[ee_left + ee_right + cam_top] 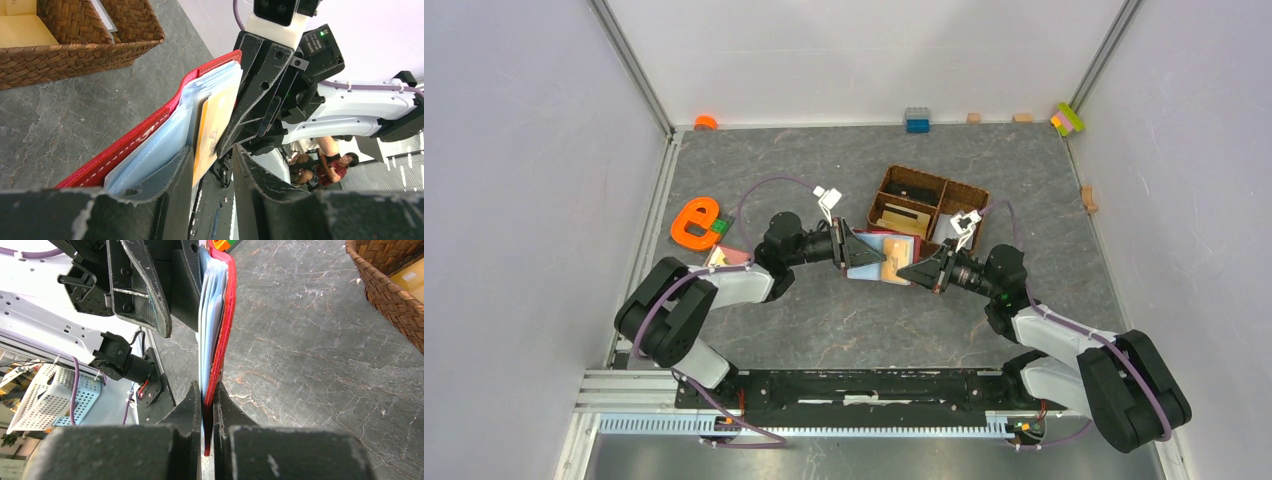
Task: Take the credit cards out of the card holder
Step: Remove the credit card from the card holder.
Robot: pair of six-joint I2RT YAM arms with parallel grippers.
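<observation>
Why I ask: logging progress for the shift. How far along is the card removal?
Well along. Done: the right gripper is shut on the cover of the red card holder, holding it on edge. In hand: the left gripper straddles the orange card, jaws not closed on it. Left: that card sits in the holder; gold cards are already out, in the basket.

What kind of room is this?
Probably a robot testing booth in a lab: plain white walls box in a grey stone-patterned tabletop, with two black-and-white robot arms bolted to a metal rail.
</observation>
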